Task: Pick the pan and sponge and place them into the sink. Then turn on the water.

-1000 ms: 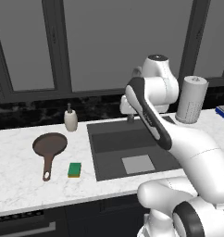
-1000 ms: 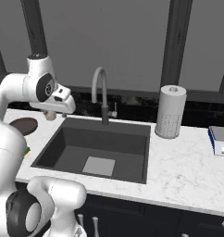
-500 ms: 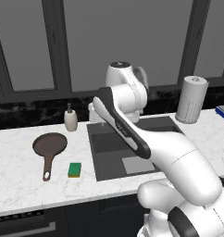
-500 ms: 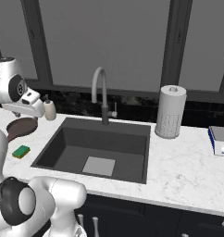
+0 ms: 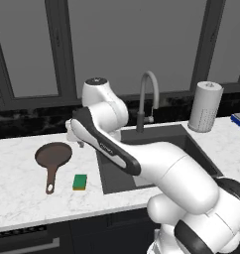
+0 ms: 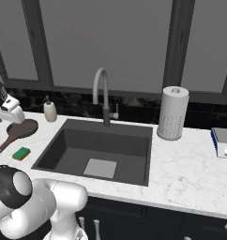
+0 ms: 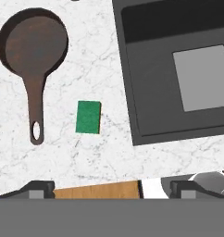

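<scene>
Marble counter (image 5: 23, 193): end effector (image 7: 111, 187) has swung over sponge (image 7: 88, 117).

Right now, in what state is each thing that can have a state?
pan: upright on the counter, empty, not held.
sponge: flat on the counter beside the pan's handle, green side up.
sink: empty.
faucet: off, no water running.
gripper: open, holding nothing.

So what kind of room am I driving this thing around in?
A simulated home kitchen, by the look of it: a marble-look counter with a dark sink and curved faucet, a frying pan and sponge beside it, and a paper towel roll.
</scene>
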